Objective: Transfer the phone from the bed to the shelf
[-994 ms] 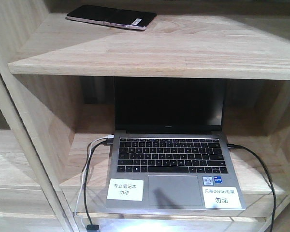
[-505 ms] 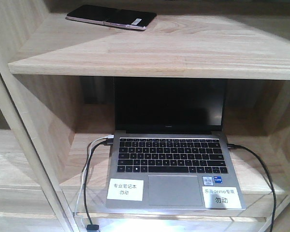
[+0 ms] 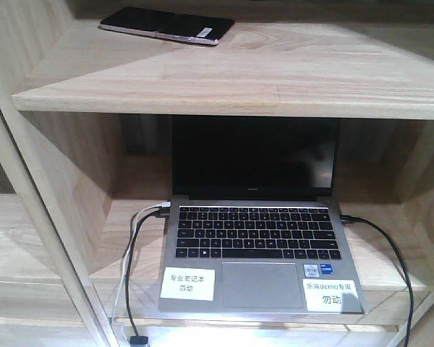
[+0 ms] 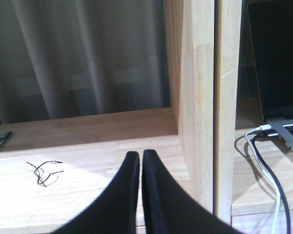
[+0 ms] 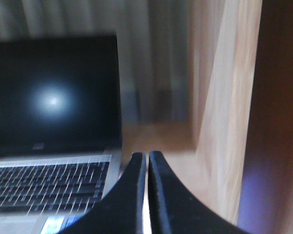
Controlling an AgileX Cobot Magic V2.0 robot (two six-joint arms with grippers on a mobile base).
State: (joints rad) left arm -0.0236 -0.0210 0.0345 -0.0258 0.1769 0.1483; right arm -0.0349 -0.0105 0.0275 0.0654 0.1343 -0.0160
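- Your left gripper (image 4: pixel 136 158) has its black fingers pressed together with only a hairline between them, and nothing is held. It hangs over a bare shelf board in the compartment to the left of the one with the laptop.
- Your right gripper (image 5: pixel 147 161) is likewise closed down to a thin slit and empty. It points into the laptop's compartment, near the right-hand end of the keyboard, with an upright panel just to its right. That view is blurred, so finer detail there cannot be made out.
- Moving outward from the left claw: a small tangle of thin black wire (image 4: pixel 44 172) lies on the board to its left, and white and black cables (image 4: pixel 266 161) trail down from the laptop's side past the upright.
- The laptop (image 3: pixel 254 217) sits open with a dark screen on the lower board, two white labels stuck beside its trackpad.
- The phone (image 3: pixel 166 25) lies flat on the upper board of the shelf (image 3: pixel 239 79), towards the back left, its white sticker at the right end. Neither claw is near it.
- You can judge the task as good as done: the phone rests on the shelf and both claws are free of it. The bed is not in any view. What is left, if anything, is only to draw the arms clear.
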